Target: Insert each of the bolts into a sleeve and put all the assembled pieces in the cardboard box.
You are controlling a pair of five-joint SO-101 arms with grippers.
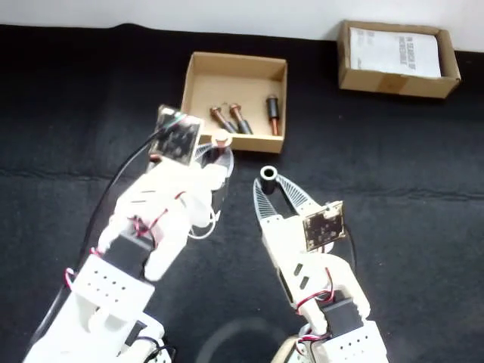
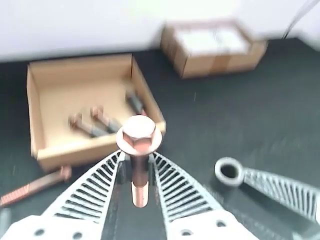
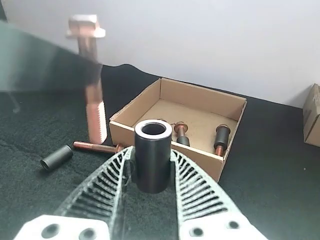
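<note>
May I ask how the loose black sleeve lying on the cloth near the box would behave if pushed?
The sleeve lies on its side and is round, so it would probably roll. The fuzzy cloth may slow it. It looks like rigid metal, so likely stiff and heavy for its size.

Left wrist view: loose bolt [image 2: 35, 185] on counter [image 2: 260, 115] blurred, clipped by frame edge; second box [image 2: 212, 47] smeared, contents unreadable. Right wrist view: held bolt [image 3: 93, 107] shank crossed by dark blurred band [image 3: 40, 60]; sleeve [image 3: 152, 162] base hidden between right gripper [image 3: 151, 152] fingers. High view: left arm [image 1: 159, 204], right arm [image 1: 302, 242] cut off at 6 o'clock.
</note>
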